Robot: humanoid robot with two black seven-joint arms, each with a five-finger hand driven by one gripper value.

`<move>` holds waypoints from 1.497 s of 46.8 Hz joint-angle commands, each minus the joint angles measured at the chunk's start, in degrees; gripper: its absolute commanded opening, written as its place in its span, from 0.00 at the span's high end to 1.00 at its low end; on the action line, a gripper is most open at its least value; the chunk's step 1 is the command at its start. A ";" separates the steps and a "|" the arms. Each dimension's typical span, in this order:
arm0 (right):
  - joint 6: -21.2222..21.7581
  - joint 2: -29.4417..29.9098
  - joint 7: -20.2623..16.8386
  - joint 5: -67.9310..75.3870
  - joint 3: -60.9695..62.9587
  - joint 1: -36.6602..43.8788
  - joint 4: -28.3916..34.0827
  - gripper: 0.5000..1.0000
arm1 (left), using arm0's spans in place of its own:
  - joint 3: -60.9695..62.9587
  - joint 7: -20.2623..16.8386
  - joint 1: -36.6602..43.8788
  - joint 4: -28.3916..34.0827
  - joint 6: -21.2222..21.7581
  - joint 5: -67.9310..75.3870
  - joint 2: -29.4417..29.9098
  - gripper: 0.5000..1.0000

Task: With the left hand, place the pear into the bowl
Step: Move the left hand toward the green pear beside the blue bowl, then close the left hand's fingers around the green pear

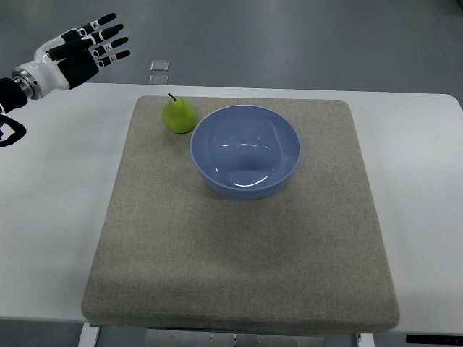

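The left robot hand (90, 45) sits in the upper left of the frame, its arm entering from the left edge, fingers spread apart and extended toward the right, holding nothing and hanging above the far edge of the bench (51, 217). From there the pear (178, 115) lies to the right and lower in the frame, clearly apart from the fingertips, standing on the upper left part of the grey mat (239, 253) with its stem pointing toward the top of the frame. Its long axis looks roughly upright, leaning slightly. The pear rests just beside the left rim of the blue bowl (245, 150), close enough that they may touch. No right hand shows, so the left is the only one within reach, and the closeness to the bowl likely leaves little room for fingers on that side.
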 commanded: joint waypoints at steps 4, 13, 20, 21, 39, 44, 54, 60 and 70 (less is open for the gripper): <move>0.00 0.00 0.06 0.00 0.00 -0.06 0.06 0.15 | 0.01 -0.27 -0.08 0.05 0.01 -0.08 -0.30 0.01; 0.00 0.00 -0.03 0.00 0.00 -0.07 0.06 0.15 | -0.16 -0.27 -0.70 0.14 0.01 -0.08 0.05 0.01; 0.00 0.00 -0.03 0.00 0.00 -0.07 -0.02 0.15 | 0.10 -0.18 -0.52 0.84 -0.08 -0.08 -0.04 0.01; 0.00 0.00 -0.03 0.00 0.00 0.02 -0.03 0.15 | 0.19 -0.18 -0.52 0.75 -0.16 0.01 -0.13 0.01; 0.00 0.00 -0.03 0.00 0.00 0.02 -0.03 0.15 | 5.46 -0.70 -5.88 1.54 0.01 22.84 0.05 0.01; 0.00 0.00 -0.03 0.00 0.00 0.02 -0.03 0.15 | 5.46 -3.25 -6.15 2.95 0.10 33.47 -0.30 0.01; 0.00 0.00 -0.03 0.00 0.00 0.02 -0.03 0.15 | 5.55 -10.02 -8.52 7.17 0.19 57.11 -2.94 0.01; 0.00 0.00 0.06 0.00 0.00 -0.06 -0.03 0.15 | 5.81 -13.18 -8.78 8.84 1.15 67.93 -5.75 0.01; 0.00 0.00 -0.03 0.00 0.00 -0.06 -0.03 0.15 | 10.73 -14.51 -11.68 8.84 5.54 76.91 -8.83 0.01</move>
